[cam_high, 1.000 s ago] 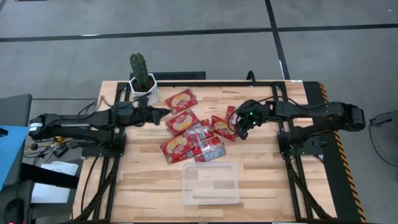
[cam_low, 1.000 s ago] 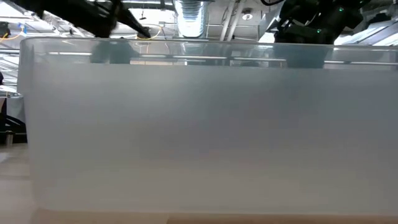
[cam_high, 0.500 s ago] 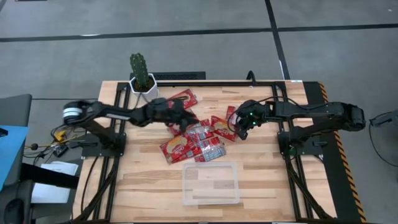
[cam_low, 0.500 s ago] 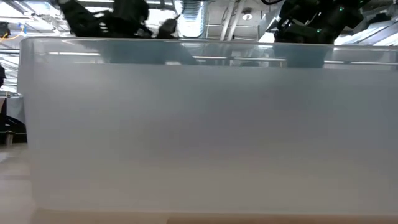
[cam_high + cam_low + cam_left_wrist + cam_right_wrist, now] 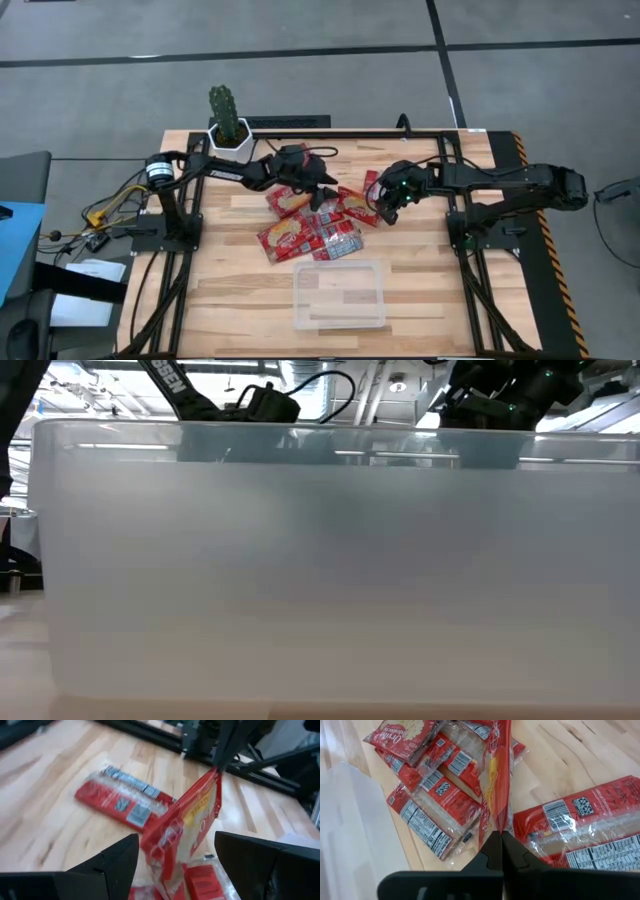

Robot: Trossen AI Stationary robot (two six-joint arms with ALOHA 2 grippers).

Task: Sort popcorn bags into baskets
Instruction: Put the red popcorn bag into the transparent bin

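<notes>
Since half a second ago the left gripper (image 5: 322,194) has reached farther over the popcorn bags (image 5: 305,228), fingers apart. Right gripper (image 5: 501,851) pinches one bag (image 5: 499,780) upright; cactus pot (image 5: 229,135) stands behind, clear tray (image 5: 339,296) near

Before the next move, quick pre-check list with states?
1. Right tool shut on a popcorn bag, pinching its edge: ok.
2. Left tool open, fingers either side of the same raised bag: ok, not yet closed.
3. Clear basket holds no bags, ready near the table's front edge: ok.
4. Other bags lie loose in a pile on the table, overlapping: not ok for clean single picks.
5. Cactus pot stands apart from the pile, by the left arm: ok.
6. Whether only one bag is held: cannot tell.
</notes>
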